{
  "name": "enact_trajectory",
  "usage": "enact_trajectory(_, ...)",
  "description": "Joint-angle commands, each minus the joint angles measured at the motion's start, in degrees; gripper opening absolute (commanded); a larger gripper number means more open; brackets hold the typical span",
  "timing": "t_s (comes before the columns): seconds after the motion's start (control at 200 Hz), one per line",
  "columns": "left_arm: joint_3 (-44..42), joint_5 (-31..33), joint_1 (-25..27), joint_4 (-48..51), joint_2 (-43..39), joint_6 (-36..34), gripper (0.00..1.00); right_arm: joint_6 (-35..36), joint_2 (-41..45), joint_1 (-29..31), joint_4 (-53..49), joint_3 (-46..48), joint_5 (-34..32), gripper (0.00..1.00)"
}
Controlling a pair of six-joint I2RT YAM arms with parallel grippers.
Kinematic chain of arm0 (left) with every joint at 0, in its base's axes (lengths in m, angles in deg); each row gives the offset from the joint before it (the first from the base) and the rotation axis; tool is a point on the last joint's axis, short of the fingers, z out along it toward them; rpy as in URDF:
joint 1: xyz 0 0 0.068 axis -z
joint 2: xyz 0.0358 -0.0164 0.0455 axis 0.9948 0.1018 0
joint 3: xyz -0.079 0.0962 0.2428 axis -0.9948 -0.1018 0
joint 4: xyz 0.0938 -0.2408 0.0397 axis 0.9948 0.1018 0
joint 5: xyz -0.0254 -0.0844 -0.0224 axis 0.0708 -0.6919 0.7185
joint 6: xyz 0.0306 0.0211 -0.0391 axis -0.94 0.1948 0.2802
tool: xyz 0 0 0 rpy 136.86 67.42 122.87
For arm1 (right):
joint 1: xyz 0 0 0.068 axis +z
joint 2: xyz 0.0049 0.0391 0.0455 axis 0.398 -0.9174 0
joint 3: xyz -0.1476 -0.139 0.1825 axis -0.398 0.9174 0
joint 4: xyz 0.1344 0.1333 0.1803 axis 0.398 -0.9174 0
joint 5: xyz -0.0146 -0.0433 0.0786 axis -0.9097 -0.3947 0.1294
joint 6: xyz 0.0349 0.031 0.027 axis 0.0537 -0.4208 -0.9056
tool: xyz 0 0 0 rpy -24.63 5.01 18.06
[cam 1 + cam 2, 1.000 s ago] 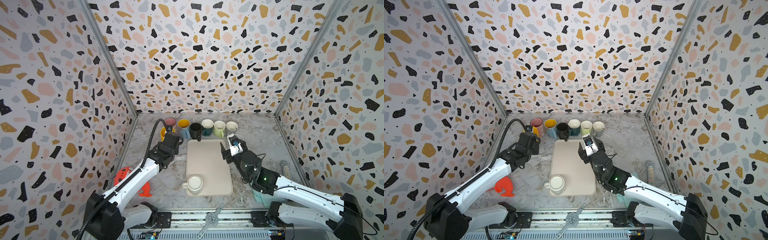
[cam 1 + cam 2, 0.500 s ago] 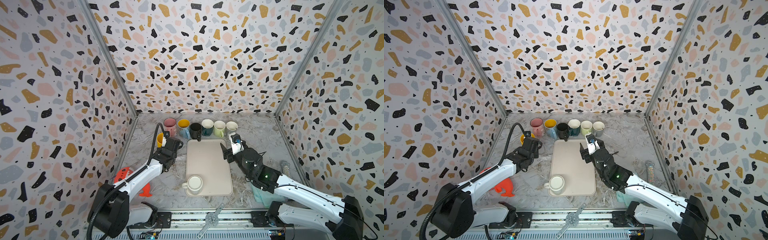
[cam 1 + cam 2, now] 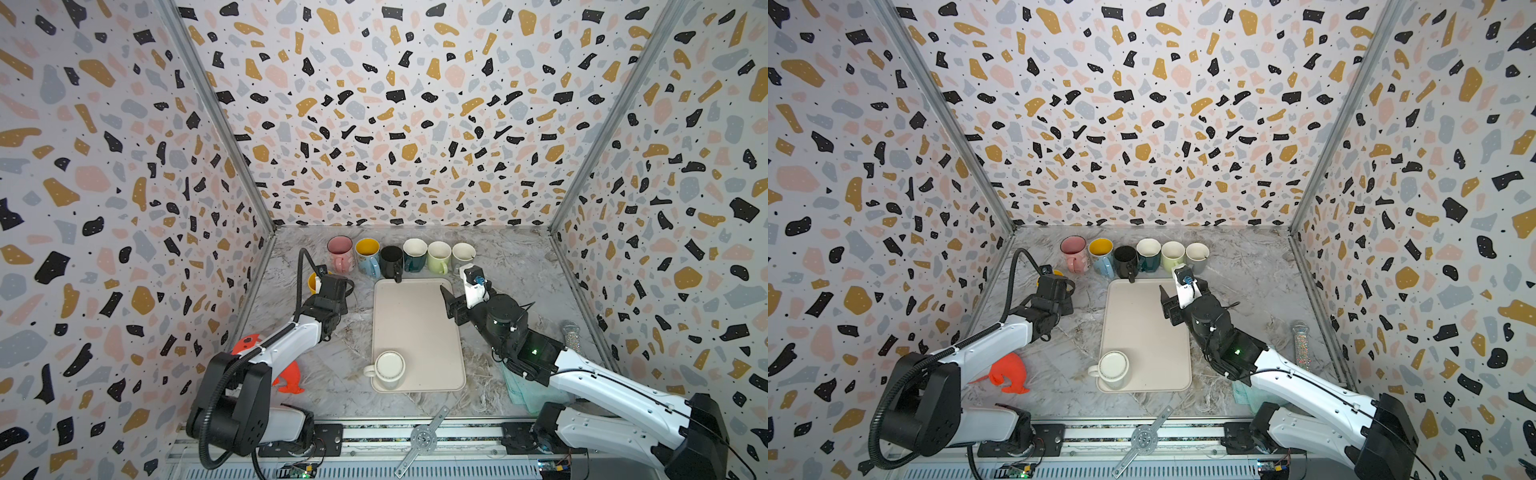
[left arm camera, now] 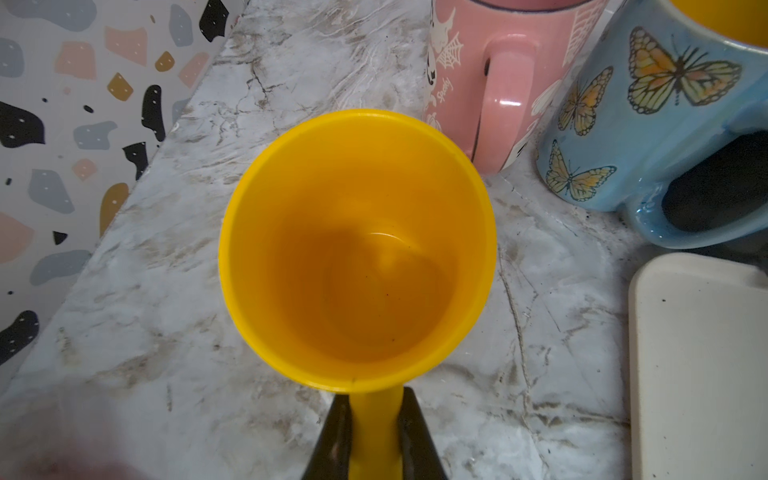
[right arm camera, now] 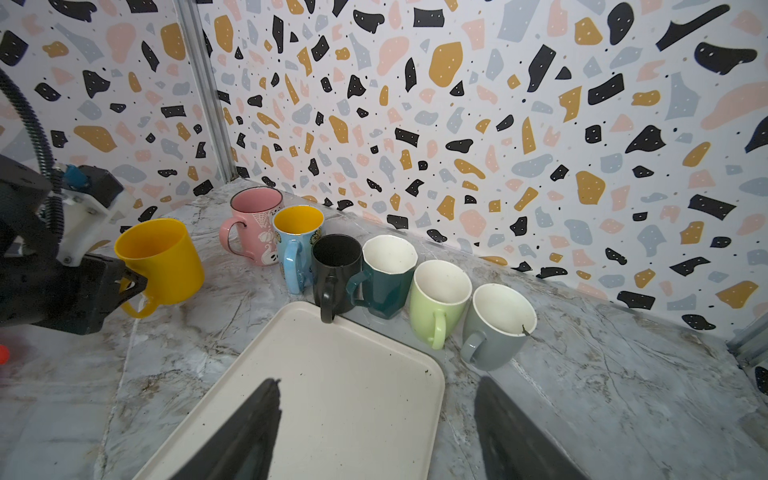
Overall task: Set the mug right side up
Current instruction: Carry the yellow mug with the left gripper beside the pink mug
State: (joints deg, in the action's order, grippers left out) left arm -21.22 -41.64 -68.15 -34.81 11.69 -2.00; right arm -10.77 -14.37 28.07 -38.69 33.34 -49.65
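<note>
On the grey marble table (image 3: 511,291) we see a big cream tray (image 3: 415,324) lying flat in the middle.

Our left gripper (image 4: 376,436) is on the left side, off the tray. It is squeezed tight on the handle of the yellow mug (image 5: 160,257). The yellow mug is right side up, with its open top facing up and nothing inside. It is near the left wall, just beside the pink mug (image 3: 340,249). We cannot tell if its bottom touches the table.

Our right gripper (image 5: 378,384) hangs over the far right corner of the tray. Its two fingers are spread wide and hold nothing.

Six mugs stand in a row at the back, all open side up. After the pink one come the blue butterfly mug (image 3: 368,255), the black mug (image 3: 391,259), the dark green mug (image 3: 414,253), the light green mug (image 3: 439,255) and the grey mug (image 3: 463,253). The black mug's handle sticks out over the tray's far edge.

A cream mug (image 3: 390,368) sits on the near end of the tray. It looks bottom up.

An orange toy (image 3: 291,376) lies by our left arm.
</note>
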Motion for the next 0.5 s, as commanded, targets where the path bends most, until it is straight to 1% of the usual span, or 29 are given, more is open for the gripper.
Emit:
enact_trajectory(0.0,-0.7,-1.9,-1.1,-8.4,0.2,0.9,0.00,-0.8,0.4,-0.5,0.7,-0.2,1.0,0.75)
enact_trajectory(0.496,-2.0,-2.7,-2.6,-11.8,3.7,0.8,0.00,-1.6,-1.0,-1.1,0.9,-0.7,2.5,0.75)
